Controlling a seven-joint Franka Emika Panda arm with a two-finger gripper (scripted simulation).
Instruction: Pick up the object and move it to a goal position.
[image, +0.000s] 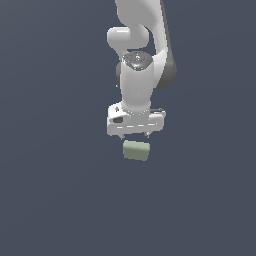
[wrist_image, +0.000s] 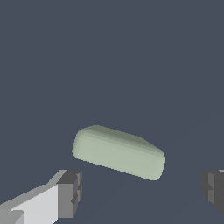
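Note:
The object (image: 136, 150) is a small pale sage-green block with rounded edges, lying on the dark grey surface just below the white gripper (image: 135, 135) in the exterior view. In the wrist view the block (wrist_image: 119, 151) lies slightly tilted, beyond the two fingertips and apart from both. The fingers (wrist_image: 69, 194) stand wide apart, one on each side of the gripper (wrist_image: 142, 190), with nothing between them. The gripper is open and hangs above the block.
The white arm (image: 140, 55) reaches down from the top of the exterior view. Around the block there is only the plain dark grey surface (image: 60, 190).

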